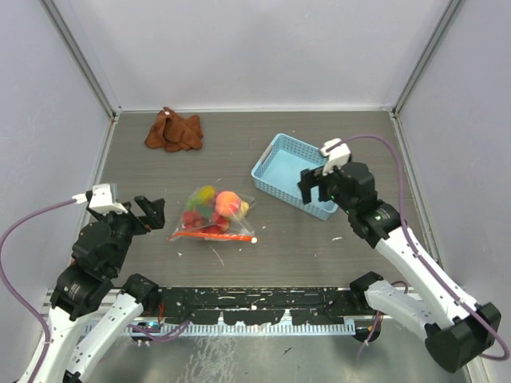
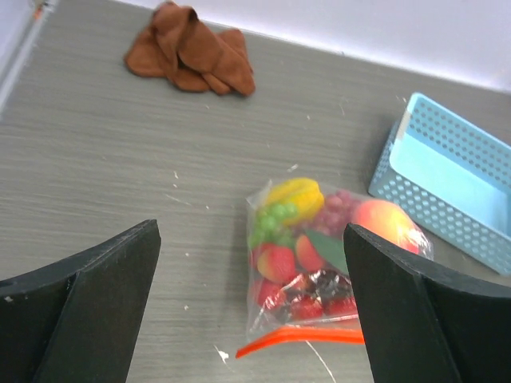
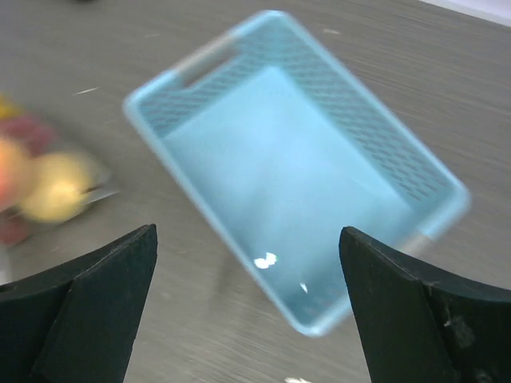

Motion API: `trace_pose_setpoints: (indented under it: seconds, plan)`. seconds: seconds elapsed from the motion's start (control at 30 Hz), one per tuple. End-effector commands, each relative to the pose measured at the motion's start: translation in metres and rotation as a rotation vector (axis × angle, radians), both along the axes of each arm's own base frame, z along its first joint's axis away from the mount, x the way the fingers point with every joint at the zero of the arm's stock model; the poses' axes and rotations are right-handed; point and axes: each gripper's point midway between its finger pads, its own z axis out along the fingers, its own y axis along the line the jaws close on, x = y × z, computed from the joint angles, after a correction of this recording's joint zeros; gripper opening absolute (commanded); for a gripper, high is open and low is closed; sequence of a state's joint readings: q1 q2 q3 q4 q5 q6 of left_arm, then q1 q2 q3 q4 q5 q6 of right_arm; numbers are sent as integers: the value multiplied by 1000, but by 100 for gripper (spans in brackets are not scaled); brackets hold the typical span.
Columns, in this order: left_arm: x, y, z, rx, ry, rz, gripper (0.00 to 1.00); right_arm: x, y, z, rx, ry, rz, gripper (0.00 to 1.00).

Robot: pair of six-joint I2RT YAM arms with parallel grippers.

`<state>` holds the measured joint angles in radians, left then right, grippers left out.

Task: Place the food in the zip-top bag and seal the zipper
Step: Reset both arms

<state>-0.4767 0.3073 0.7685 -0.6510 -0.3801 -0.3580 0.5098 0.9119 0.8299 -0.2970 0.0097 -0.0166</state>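
Observation:
The clear zip-top bag [image 1: 214,215] lies flat in the middle of the table with the toy fruits inside: a peach [image 1: 228,203], a yellow piece [image 2: 297,194], green and purple grapes [image 2: 275,217] and red strawberries [image 2: 277,262]. Its orange-red zipper [image 1: 212,235] runs along the near edge, with a white slider at its right end [image 1: 254,239]. My left gripper [image 1: 148,209] is open and empty, left of the bag; in the left wrist view [image 2: 251,319] the zipper [image 2: 299,339] lies between its fingers. My right gripper [image 1: 318,182] is open and empty above the blue basket's near edge.
A light-blue perforated basket [image 1: 281,151] stands empty at the right of the bag; it fills the right wrist view [image 3: 200,60]. A crumpled brown cloth [image 1: 172,132] lies at the back left. Grey walls close in the table on three sides.

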Motion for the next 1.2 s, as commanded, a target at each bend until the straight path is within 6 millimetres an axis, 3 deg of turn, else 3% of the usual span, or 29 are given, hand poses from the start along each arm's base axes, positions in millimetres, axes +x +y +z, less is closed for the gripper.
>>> trace_pose_setpoints:
  seconds: [0.0,0.07,0.2,0.33,0.5,0.63,0.8,1.17]
  plan:
    - [2,30,57,-3,-197,143,98,10,-85,25,-3,-66,-431,100]
    - [1,36,67,-9,-243,171,98,5,-108,35,-9,-93,-543,100]
    - [3,37,76,-26,-317,179,98,-12,-137,54,-40,-144,-654,100]
    - [5,34,75,-58,-334,180,98,-35,-161,82,-10,-244,-729,100]
    - [14,29,65,-56,-325,176,98,-63,-184,89,52,-364,-792,100]
    - [20,26,54,-51,-293,172,98,-72,-195,78,65,-392,-844,100]
    - [24,21,46,-49,-267,159,98,-70,-195,66,84,-393,-858,100]
    - [32,19,40,-54,-239,149,98,-68,-190,65,120,-385,-843,100]
